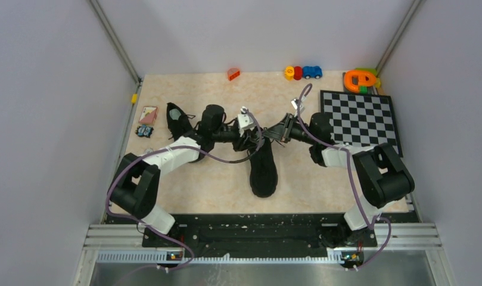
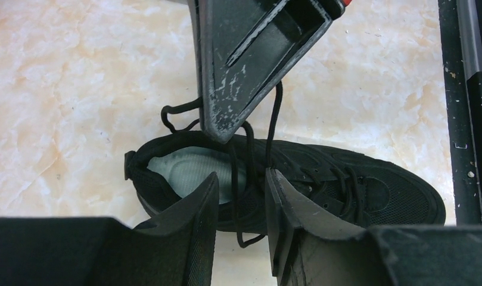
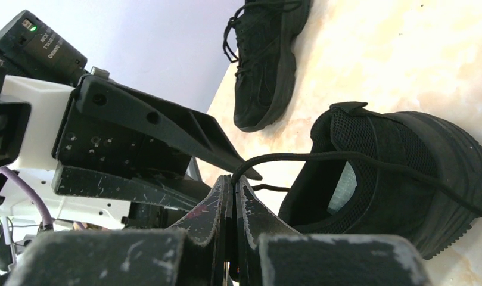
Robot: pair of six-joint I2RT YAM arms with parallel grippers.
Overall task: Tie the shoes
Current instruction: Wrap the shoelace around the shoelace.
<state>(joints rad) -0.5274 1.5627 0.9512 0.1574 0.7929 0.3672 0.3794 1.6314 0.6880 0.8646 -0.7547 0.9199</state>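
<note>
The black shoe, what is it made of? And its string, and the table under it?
The shoe looks like soft black cloth mesh, with tiny holes showing, on a chunky ridged sole, probably rubber. Its lace looks like thin woven cord, limp and curling. The table has a smooth top with a beige marble pattern; real stone or a printed sheet, I cannot tell.
</note>
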